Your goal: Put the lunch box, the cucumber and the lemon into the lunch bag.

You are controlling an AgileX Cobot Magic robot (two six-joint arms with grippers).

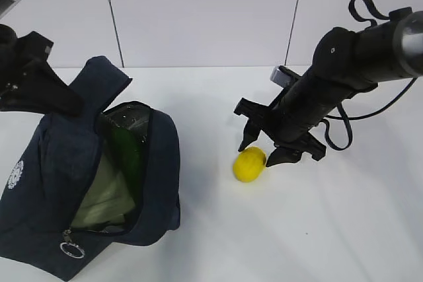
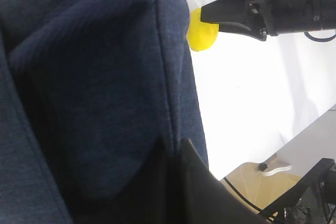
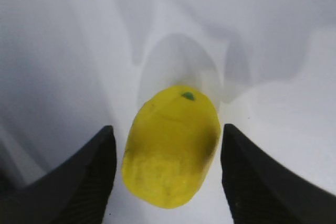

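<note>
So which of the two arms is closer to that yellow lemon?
The right. Its gripper hangs open around the lemon, one jaw on each side. The left gripper is across the table, at the lunch bag.

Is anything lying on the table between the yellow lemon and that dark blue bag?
No. In the exterior view, only bare white table separates the lemon from the lunch bag.

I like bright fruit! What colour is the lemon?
The lemon is bright yellow with a tiny green spot at one end, clearest in the right wrist view.
</note>
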